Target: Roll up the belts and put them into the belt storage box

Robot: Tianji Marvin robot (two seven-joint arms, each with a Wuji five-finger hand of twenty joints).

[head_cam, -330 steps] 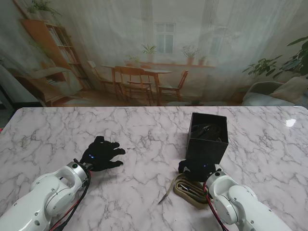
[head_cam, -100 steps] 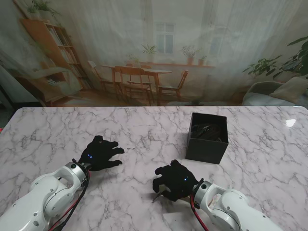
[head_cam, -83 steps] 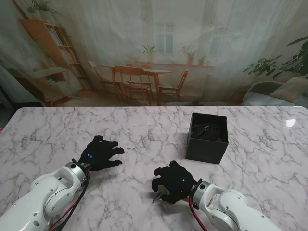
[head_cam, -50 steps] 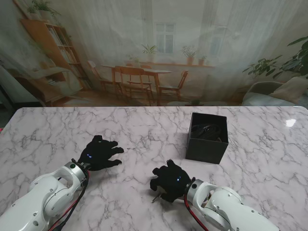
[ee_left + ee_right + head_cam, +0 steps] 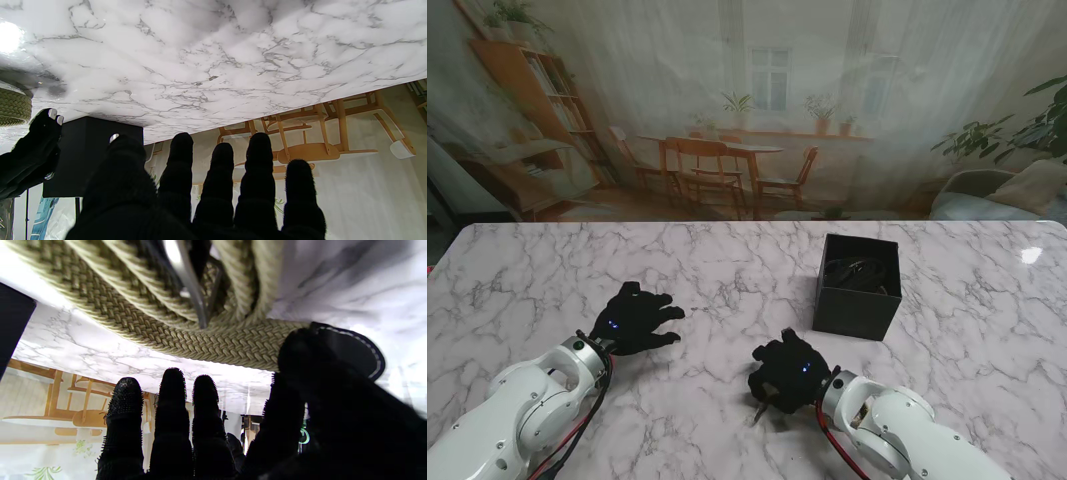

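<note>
My right hand is turned on its side around the coiled woven belt, thumb against it, while my left hand rests open.

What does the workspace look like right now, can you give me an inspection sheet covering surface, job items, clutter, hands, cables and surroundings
Surface: white marble-patterned table, with glare near the far right corner.
Job's things: black belt storage box, open-topped, with something dark inside; woven khaki belt lying coiled on the table at the right hand, its dark tip beside the thumb.
Clutter: nothing seen.
Hands: left hand open, fingers spread, holding nothing; right hand around the belt, grip cannot be told.
Cables: red and black wires along the left forearm, and more at the right wrist.
Surroundings: printed backdrop of a dining room with plants.
</note>
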